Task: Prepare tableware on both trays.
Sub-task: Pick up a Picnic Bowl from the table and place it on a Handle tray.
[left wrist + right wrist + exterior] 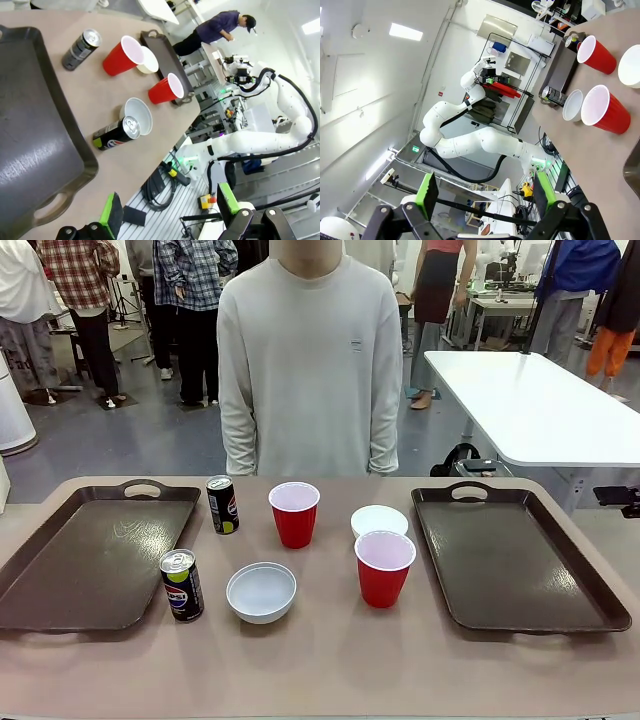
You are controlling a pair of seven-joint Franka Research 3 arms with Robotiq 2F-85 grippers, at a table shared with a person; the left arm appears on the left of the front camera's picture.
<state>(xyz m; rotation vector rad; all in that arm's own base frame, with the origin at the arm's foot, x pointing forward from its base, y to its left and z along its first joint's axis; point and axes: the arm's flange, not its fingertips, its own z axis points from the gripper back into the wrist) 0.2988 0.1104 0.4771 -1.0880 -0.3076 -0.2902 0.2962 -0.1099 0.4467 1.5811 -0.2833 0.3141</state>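
Observation:
Two dark brown trays lie bare at the table's left [90, 560] and right [510, 560]. Between them stand two red cups [294, 514] [384, 568], two white bowls [261, 592] [379, 521] and two Pepsi cans [222, 504] [182, 585]. My left gripper [169, 207] is open and holds nothing, hanging off the table's near edge by the left tray [30, 140], with the near can [117, 135] and bowl [137, 115] ahead. My right gripper [486, 192] is open too, held back from the table, far from the cups [605, 110] [597, 54].
A person in a pale sweater [310, 360] stands at the far edge, hands down at the sides. Bare tabletop runs along the near edge [330, 660]. A white table [540, 405] stands behind on the right. Cables [157, 187] lie on the floor under the table.

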